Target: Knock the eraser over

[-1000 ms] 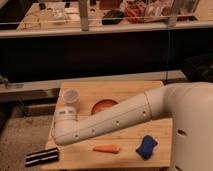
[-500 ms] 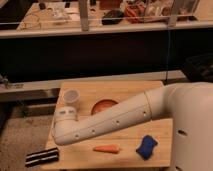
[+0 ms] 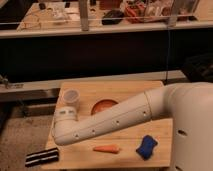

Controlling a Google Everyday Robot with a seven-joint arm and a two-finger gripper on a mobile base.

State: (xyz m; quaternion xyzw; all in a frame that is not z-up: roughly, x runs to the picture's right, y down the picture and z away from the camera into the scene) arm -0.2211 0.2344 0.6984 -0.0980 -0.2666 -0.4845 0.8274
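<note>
Where table ends, jaws seemingly hover.

Warm indoor light from above. Table evenly lit, orange cast. Arm bright, nearly washed out along upper side; soft shadow under it on wood. Dark band behind table, little detail there. Far counter brighter, pale glare along edge. Gripper low left at table corner, dark against dim floor.
</note>
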